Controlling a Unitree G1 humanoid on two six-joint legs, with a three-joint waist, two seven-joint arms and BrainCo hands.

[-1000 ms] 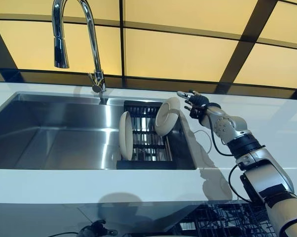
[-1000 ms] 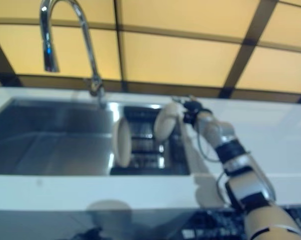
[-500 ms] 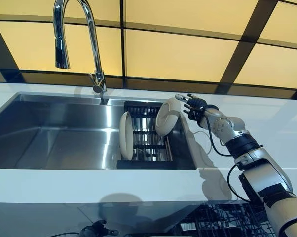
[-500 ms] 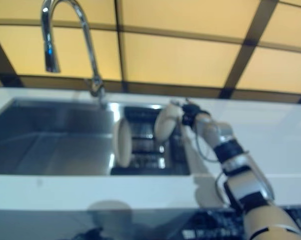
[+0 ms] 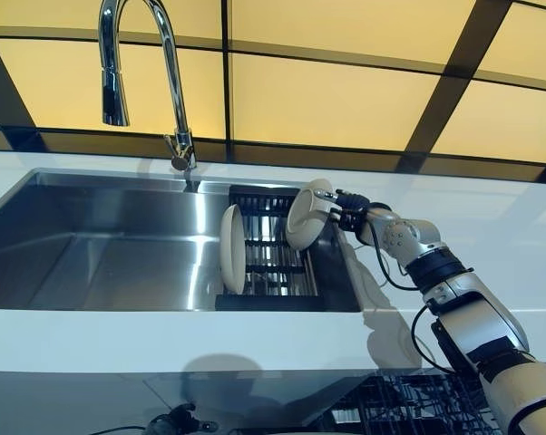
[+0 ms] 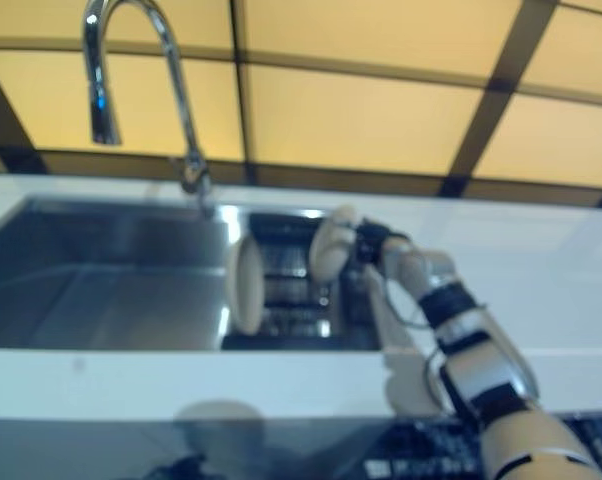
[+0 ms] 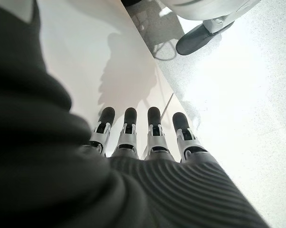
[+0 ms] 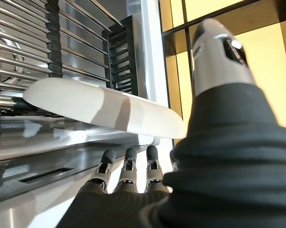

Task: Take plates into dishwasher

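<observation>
Two cream plates stand in a black rack (image 5: 275, 270) at the right end of the steel sink (image 5: 92, 245). One plate (image 5: 231, 248) is upright on its edge. The other plate (image 5: 305, 214) leans tilted against the sink's right side. My right hand (image 5: 350, 207) is at this tilted plate's upper right rim. In the right wrist view the plate's edge (image 8: 109, 109) lies between the thumb (image 8: 214, 52) and the straight fingers (image 8: 128, 166), which are not closed on it. My left hand (image 7: 147, 142) hangs low beside the white cabinet front, fingers straight and empty.
A tall chrome faucet (image 5: 137, 63) rises behind the sink's middle. White counter (image 5: 491, 217) runs to the right of the sink and along its front. A dark wire dishwasher rack (image 5: 409, 403) shows below the counter at the lower right.
My right hand has lowered at the tilted plate, and its thumb and fingers now straddle the plate's rim. The plates have not moved.
</observation>
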